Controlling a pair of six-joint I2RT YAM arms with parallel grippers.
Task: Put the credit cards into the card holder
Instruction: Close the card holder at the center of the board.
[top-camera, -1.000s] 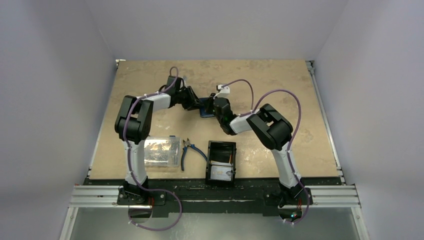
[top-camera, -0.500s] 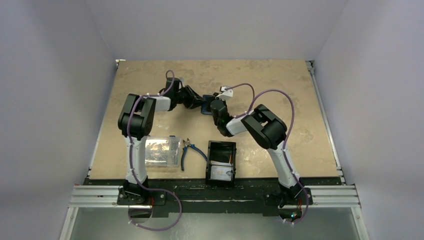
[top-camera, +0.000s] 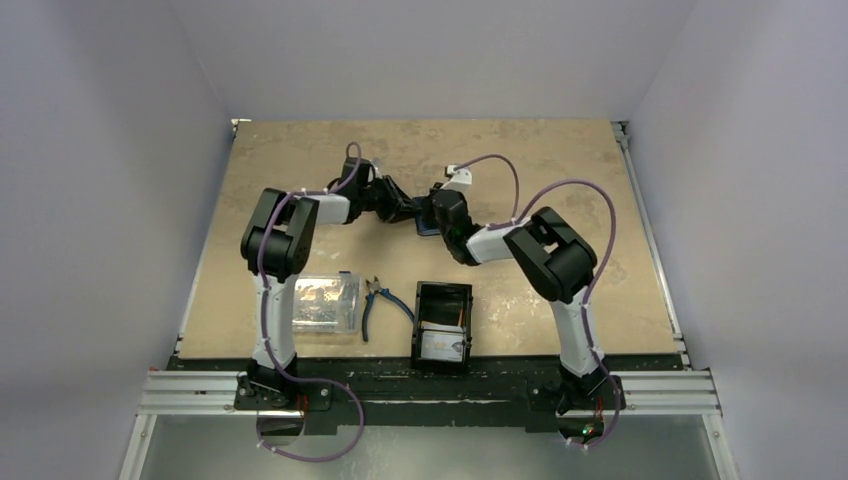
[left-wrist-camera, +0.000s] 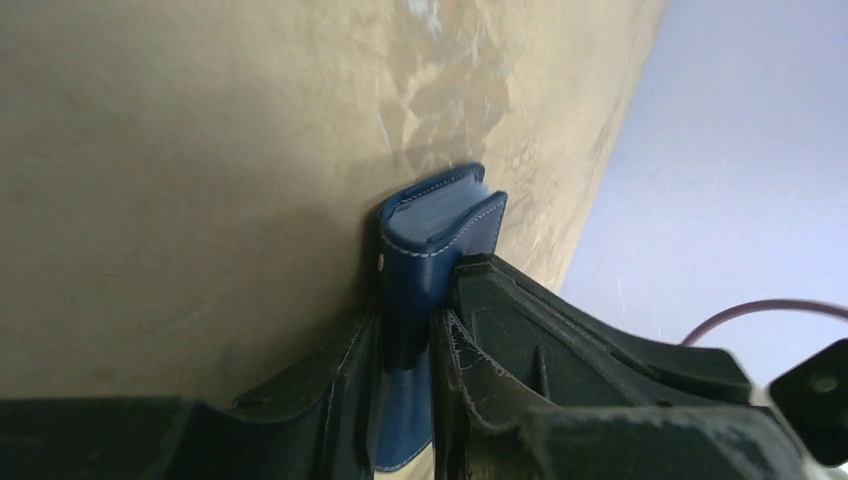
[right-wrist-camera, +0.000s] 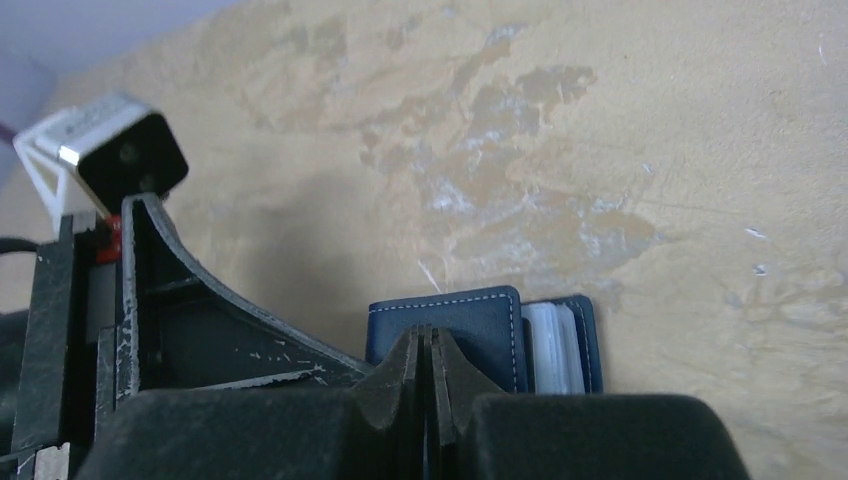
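Card holder (left-wrist-camera: 436, 232), a small navy blue folding wallet with pale stitching: I find it toward the far middle of the tan mottled bench (top-camera: 580, 170), between the two arms. Whether it rests on the bench or is held just clear of it I cannot tell.

The left gripper (left-wrist-camera: 415, 300) is clamped across it, one finger on each face, jaws narrow. The right gripper (right-wrist-camera: 424, 345) has its jaws pressed together, tips just in front of the wallet's near face. I see nothing between them. A pale stack (right-wrist-camera: 548, 345) shows at the wallet's open side, which I judge to be credit cards already seated.

Outstanding: a white card (top-camera: 443, 346) lies in the black open-topped rectangular tray (top-camera: 416, 305) at the near edge.

Risks, as I judge them:
- The left hold is on smooth faces. A push from the right tips could twist the wallet or slide it out.
- If the fold springs open, the seated stack may spill onto the bench.
- Both wrists sit close together, so any sideways correction risks finger-to-finger contact.

Markings: no brand or writing is legible on the wallet. Print on the tray card is too small to read.
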